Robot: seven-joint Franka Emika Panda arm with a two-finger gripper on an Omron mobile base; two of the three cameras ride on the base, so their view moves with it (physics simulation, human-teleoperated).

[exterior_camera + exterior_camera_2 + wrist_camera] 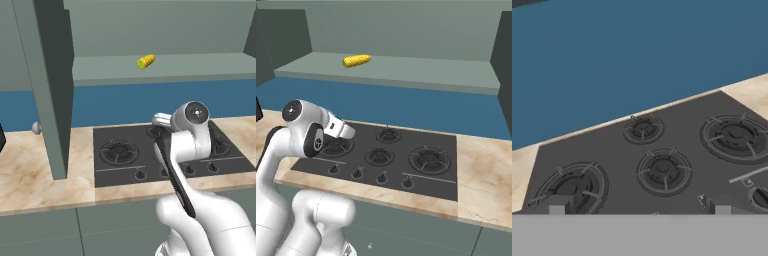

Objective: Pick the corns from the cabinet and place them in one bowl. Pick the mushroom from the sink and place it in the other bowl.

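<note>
We see one short yellow corn cob with bumpy kernels and a green end [146, 61] lying on its side on the flat shelf of the dull grey-green wall cabinet [200, 65]. In the right base view the cob [357, 60] rests toward the left part of the shelf [421, 70], its long axis roughly along the shelf, well back from the front edge. The cabinet's dark slab door [47, 85] stands swung open at the left
</note>
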